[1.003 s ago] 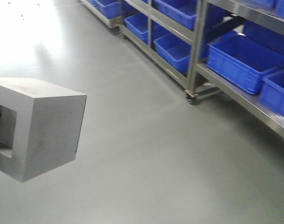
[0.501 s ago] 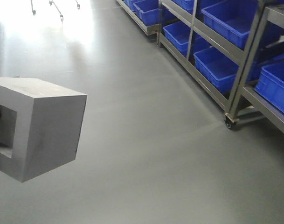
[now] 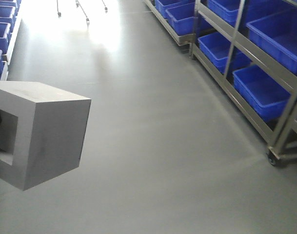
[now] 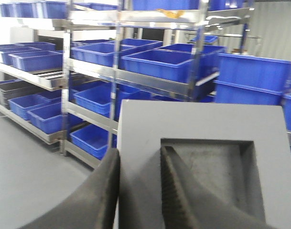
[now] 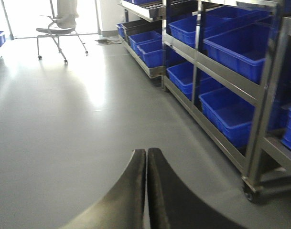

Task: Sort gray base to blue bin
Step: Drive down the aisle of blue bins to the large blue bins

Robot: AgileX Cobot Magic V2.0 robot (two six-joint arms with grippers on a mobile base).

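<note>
Left tool: clamped on one wall of the base. One finger lies on the outer side and the ribbed finger sits inside the recessed window.
Base: light gray block, carried by the left tool and clear of the floor. In the front view it sits at the left edge with its window face turned left, partly cut off by the frame.
Right tool: fingers pressed flat together with nothing between them. It points down the aisle over the floor.
Floor: smooth gray, with strong glare at the far end.
Rack: metal shelving along the right of the aisle, with a castor under the nearest post. More racking fills the background of the left wrist view.
Bins: bright blue crates in rows on the rack shelves, well apart from the base in the front view. More of them stand at the far left. In the left wrist view they are lined up on the shelves behind the base. From the right wrist view they run along the right side. I cannot tell which one is the target.
Chair: pale office chair on casters at the far end of the aisle, in the glare.
</note>
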